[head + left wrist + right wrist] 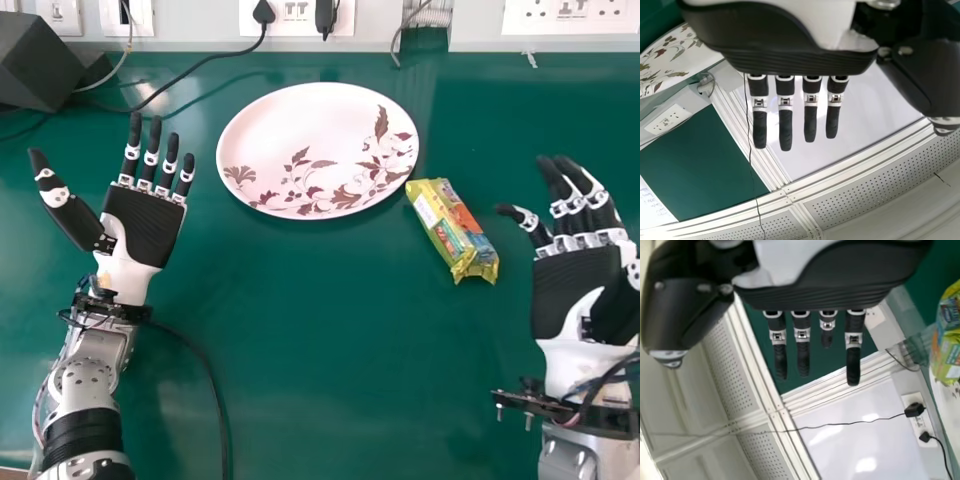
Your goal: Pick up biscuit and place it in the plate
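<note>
Green bench (320, 360), plate (290, 140) at 12 o'clock. Right hand (572, 290) is at 4 o'clock from the biscuit, fingers near straight, thumb apart, nothing held. Left hand (142, 225) at 9 o'clock, open wide, empty. Biscuit (455, 232) lies at plate's 4 o'clock, long axis 11 to 5; may touch the rim, hard to tell from above. Step: right-hand reach and grasp. Come in from 4 o'clock, straddle the middle, thumb and fingers across the short width. Squeeze light, wrapper likely crushes. Lift clear before heading 10 o'clock, else it snags the rim.
</note>
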